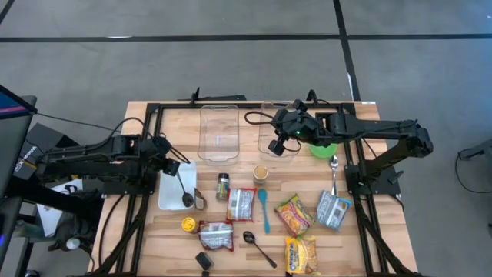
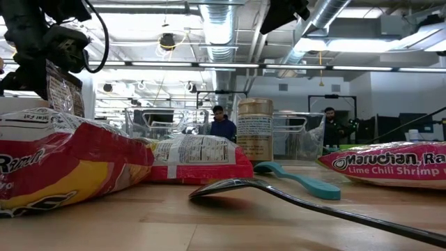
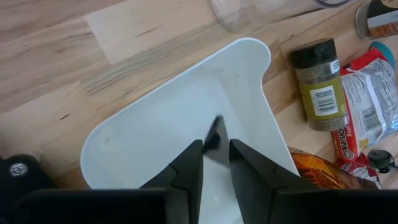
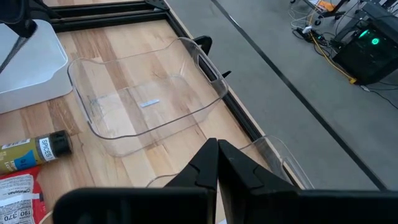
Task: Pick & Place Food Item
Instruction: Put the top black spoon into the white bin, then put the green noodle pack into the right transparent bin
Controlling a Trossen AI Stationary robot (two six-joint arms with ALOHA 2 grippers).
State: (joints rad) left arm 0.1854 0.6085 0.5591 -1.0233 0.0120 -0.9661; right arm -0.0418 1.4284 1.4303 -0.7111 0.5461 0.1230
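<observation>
Grey concrete floor surrounds the wooden worktop (image 1: pixel 154 123) in the high view. The left claw (image 1: pixel 174 165) hangs at 9 o'clock over a white tray (image 1: pixel 167 196). The right claw (image 1: pixel 277 145) hovers near 12 o'clock beside a clear tub (image 1: pixel 218 132). A noodle pack (image 1: pixel 294 214) lies untouched toward 5 o'clock.

At worktop level the pack (image 2: pixel 390 164) lies flat at 3 o'clock, a spice jar (image 2: pixel 255 129) upright behind.

From the left wrist, the left claw (image 3: pixel 216 155) is opening to release a dark spoon (image 3: pixel 215 134) above the tray (image 3: pixel 143 137).

From the right wrist, the right claw (image 4: pixel 217 155) is closed, nothing visible in it.

The pack looks light and crinkly, with brittle contents. A gentle pinch on a sealed end seems safest.
</observation>
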